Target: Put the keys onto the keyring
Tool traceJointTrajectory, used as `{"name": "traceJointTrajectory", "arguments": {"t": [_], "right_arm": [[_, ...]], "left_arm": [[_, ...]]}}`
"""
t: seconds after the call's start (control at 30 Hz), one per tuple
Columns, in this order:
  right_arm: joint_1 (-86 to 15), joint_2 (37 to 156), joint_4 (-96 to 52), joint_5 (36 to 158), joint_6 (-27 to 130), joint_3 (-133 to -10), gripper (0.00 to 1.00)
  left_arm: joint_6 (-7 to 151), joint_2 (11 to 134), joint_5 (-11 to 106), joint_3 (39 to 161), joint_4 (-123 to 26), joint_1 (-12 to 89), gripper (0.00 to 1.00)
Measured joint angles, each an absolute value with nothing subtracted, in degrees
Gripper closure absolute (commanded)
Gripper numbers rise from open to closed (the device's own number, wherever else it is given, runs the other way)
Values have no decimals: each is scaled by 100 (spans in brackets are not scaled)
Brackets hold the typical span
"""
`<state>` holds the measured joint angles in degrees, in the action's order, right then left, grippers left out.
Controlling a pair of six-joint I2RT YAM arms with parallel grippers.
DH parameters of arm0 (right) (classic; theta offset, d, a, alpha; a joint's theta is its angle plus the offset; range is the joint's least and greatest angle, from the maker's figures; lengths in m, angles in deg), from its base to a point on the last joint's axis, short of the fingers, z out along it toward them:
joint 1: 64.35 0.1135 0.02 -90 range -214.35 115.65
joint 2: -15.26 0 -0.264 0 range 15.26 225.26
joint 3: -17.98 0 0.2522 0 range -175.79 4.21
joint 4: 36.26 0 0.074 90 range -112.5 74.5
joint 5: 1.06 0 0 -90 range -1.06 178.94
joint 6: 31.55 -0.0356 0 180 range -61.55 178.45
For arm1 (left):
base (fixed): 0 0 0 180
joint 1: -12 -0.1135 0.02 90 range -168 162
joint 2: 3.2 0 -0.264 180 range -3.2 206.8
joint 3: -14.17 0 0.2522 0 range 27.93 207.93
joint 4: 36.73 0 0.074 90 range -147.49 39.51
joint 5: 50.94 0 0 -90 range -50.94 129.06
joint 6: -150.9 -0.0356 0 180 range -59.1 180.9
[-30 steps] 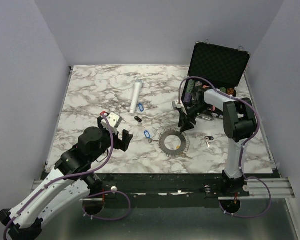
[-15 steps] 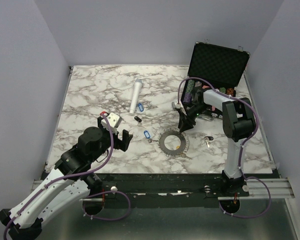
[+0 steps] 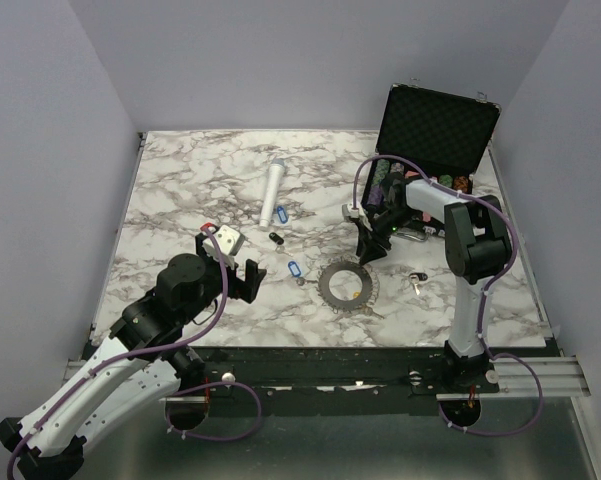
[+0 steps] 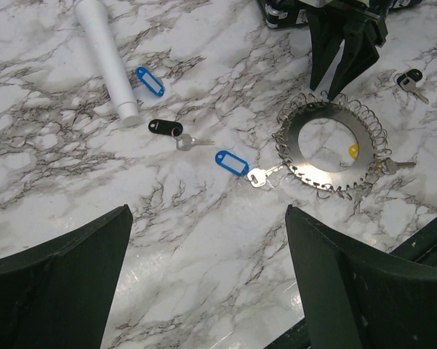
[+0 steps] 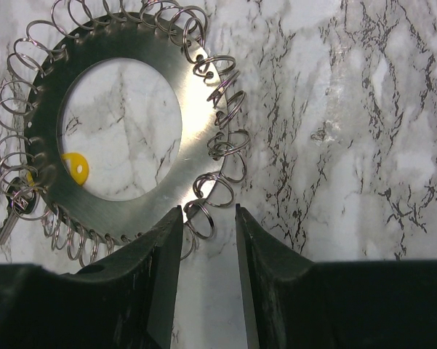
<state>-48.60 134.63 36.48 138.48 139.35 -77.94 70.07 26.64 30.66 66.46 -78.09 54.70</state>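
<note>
The keyring [image 3: 347, 285] lies flat on the marble, its rim hung with small split rings [image 5: 203, 211]. A yellow-tagged key [image 5: 75, 167] hangs on it. My right gripper [image 5: 207, 209] points down at the keyring's far rim [image 4: 327, 145], jaws narrowly apart around one split ring that touches only the left finger. Loose keys lie left of the keyring: a blue-tagged one [image 4: 233, 162], a black-tagged one [image 4: 160, 126] and another blue tag [image 4: 150, 81]. Another black key [image 3: 416, 279] lies right of the keyring. My left gripper [image 4: 207, 211] hovers wide open and empty, near the table's front left [image 3: 238, 275].
A white cylinder [image 3: 273, 192] lies at the back centre. An open black case [image 3: 435, 130] with poker chips [image 3: 385, 185] stands at the back right, behind the right arm. A small pale block [image 3: 225, 238] sits on the left gripper. The front table edge [image 4: 422, 240] is close.
The right wrist has shifted slightly down over the keyring's far rim. The left arm, keys and keyring have not moved.
</note>
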Motion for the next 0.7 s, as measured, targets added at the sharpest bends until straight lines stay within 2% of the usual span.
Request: {"name": "traceJointTrajectory", "arguments": {"t": [0.7], "right_arm": [[-4828, 13461, 3819, 13738, 14138, -7719, 64]], "left_arm": [[7007, 2664, 3061, 6646, -7809, 5470, 6]]}}
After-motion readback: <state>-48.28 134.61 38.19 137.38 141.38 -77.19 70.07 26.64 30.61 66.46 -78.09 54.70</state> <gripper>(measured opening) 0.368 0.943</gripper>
